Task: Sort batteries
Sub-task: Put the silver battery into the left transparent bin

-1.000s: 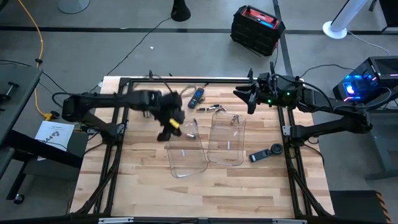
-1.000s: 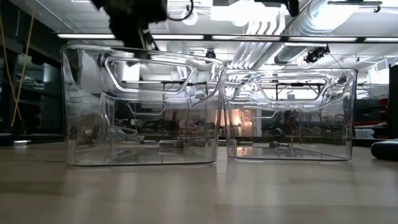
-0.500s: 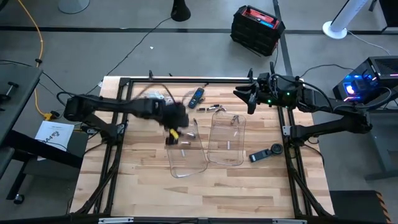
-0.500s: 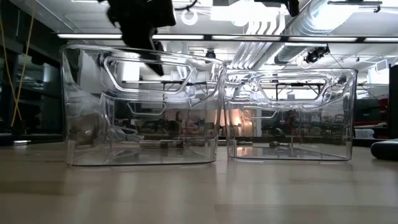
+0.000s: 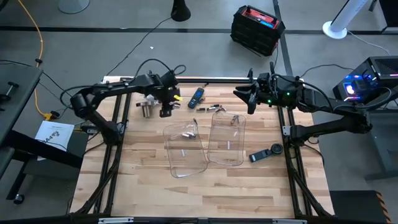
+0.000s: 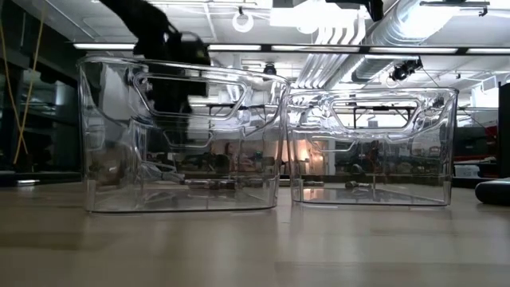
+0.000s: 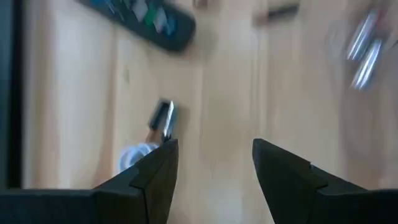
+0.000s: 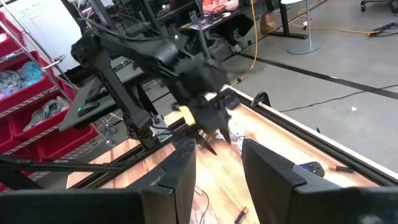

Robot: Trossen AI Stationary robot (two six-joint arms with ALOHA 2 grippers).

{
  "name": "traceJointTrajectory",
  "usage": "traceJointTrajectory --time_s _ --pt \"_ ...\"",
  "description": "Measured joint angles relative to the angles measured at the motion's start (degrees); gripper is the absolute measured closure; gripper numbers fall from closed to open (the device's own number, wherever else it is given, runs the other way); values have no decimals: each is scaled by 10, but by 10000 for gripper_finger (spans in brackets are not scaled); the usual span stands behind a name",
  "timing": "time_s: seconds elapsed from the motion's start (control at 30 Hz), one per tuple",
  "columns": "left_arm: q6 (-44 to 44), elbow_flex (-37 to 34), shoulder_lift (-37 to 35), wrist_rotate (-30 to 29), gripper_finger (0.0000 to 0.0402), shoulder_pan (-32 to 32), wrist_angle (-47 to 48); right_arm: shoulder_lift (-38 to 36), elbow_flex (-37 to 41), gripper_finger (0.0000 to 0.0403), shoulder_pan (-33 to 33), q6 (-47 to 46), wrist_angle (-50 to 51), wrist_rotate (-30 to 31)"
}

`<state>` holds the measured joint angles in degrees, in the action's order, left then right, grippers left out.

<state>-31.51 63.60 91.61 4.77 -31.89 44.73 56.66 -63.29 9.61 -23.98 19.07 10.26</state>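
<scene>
Risk at the table's (image 5: 137,186) far edge
My left gripper (image 7: 211,168) gapes empty; descending askew nudges the battery (image 7: 163,118) rolling away

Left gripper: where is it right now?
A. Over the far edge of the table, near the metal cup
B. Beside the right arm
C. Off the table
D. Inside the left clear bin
A: in the high view the left gripper hangs beside the metal cup, beyond the left clear bin.
</scene>
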Motion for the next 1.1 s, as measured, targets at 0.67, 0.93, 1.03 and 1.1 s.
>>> traceJointTrajectory --time_s 0.67,0.93,1.03,1.1 --pt "-121 -5 136 -84 206 -14 -107 0 0 277 0 -12 0 0" --pt "-110 -5 136 -32 212 -27 -80 0 0 277 0 -21 0 0" --pt "-99 -6 136 -36 227 -20 -72 0 0 277 0 -21 0 0" --pt "-92 -6 135 -38 238 -17 -72 0 0 277 0 -21 0 0"
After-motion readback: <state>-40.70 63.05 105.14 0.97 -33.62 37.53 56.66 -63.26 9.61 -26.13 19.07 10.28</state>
